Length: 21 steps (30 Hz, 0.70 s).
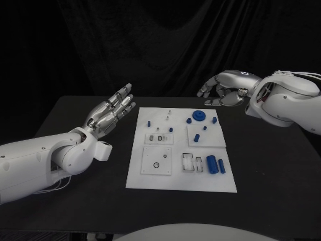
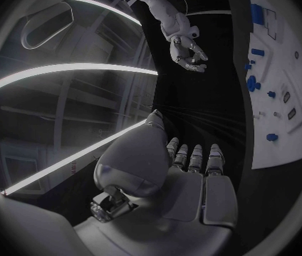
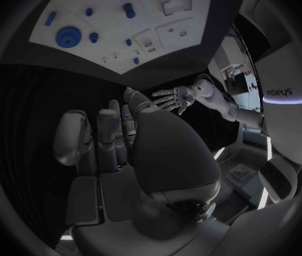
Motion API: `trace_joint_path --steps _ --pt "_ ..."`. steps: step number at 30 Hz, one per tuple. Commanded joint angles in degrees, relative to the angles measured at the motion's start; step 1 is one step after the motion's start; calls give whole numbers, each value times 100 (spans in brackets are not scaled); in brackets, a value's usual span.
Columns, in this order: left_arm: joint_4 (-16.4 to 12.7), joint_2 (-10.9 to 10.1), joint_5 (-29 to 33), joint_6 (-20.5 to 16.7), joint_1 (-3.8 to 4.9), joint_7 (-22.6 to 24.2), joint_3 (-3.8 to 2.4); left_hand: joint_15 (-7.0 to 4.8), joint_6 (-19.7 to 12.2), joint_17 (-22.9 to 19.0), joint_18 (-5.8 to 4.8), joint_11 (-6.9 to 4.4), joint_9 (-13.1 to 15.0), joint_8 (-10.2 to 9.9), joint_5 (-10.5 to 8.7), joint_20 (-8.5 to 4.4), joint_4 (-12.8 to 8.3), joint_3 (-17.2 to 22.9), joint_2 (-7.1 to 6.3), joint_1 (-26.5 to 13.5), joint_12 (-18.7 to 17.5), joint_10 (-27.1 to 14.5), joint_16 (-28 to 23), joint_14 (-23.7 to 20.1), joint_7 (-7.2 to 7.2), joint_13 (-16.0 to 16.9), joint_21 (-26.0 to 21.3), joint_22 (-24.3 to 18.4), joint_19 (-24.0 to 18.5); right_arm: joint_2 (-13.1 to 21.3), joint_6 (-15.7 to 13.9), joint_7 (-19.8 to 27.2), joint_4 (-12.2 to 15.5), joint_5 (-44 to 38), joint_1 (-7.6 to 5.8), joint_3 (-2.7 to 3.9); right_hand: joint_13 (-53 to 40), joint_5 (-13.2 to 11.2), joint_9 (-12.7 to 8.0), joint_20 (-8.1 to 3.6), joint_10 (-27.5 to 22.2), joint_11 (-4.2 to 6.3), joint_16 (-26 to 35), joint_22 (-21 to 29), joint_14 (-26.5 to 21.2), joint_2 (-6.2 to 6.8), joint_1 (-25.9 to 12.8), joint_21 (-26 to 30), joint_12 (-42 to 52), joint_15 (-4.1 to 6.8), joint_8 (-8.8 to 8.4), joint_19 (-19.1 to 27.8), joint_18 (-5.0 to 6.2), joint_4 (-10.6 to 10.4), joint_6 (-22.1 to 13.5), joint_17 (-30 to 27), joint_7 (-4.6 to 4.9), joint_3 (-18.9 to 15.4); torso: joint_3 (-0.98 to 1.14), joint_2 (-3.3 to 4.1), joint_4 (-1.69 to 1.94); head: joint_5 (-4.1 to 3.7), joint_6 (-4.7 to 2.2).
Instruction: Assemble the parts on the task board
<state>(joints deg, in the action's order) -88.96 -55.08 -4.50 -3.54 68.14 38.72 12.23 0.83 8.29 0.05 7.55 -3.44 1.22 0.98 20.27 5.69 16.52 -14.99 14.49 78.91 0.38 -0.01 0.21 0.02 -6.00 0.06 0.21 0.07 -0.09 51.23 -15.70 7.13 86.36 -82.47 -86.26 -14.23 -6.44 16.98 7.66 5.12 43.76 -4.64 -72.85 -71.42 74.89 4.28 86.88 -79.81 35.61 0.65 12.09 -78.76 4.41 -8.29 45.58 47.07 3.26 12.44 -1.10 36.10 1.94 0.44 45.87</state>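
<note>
White task board (image 1: 181, 182) lies flat in the middle of the black tabletop (image 1: 276, 165), between the two arms. Small blue parts sit on it: a round gear-like part (image 1: 199, 116) near its far edge, a pair of blue cylinders (image 1: 216, 164) lying side by side near its right edge toward the robot, and several small blue pegs (image 1: 196, 137) scattered across the far half. The left hand (image 1: 112, 112) hovers just beside the board's left edge, released, its fingers stretched out straight and apart, grasping nothing. The right hand (image 1: 224, 89) hangs above the tabletop beyond the board's far right corner, its fingers curled loosely inward around nothing, apart from every part.
</note>
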Motion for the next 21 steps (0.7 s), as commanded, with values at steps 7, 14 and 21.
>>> trace_joint_path --steps 7,14,21 --pt "-86 -67 -395 -115 10 952 -6 68 72 -5 143 74 11 37 21 90 17 -2 -2 102 -38 1 -21 -2 53 -6 -16 -2 14 -215 -88 -720 -210 -1718 -4 5 115 -62 55 63 -80 -36 -288 -613 259 405 -271 -388 -700 -3 -314 -158 -137 -144 -30 522 -57 684 -61 283 152 -116 -54" --pt "-118 -108 -432 -134 10 977 -6 71 95 -5 158 104 13 39 21 109 11 7 -5 157 -38 1 -21 -2 79 -6 -14 0 16 -334 -17 -711 -320 -1769 27 5 145 -68 74 66 20 -40 -421 -783 408 442 -373 -477 -880 -3 -355 -271 -170 -170 7 800 -10 727 -83 463 232 -292 -201" --pt "-227 -206 -514 -181 10 998 -6 64 109 -5 168 118 14 41 21 111 9 9 -16 192 -38 1 -21 -2 96 -6 -13 0 17 -424 206 -727 -399 -1779 84 5 199 -75 80 66 227 -50 -484 -859 502 479 -555 -509 -1200 -3 -437 -314 -182 -257 21 934 31 719 -120 658 325 -440 -376"
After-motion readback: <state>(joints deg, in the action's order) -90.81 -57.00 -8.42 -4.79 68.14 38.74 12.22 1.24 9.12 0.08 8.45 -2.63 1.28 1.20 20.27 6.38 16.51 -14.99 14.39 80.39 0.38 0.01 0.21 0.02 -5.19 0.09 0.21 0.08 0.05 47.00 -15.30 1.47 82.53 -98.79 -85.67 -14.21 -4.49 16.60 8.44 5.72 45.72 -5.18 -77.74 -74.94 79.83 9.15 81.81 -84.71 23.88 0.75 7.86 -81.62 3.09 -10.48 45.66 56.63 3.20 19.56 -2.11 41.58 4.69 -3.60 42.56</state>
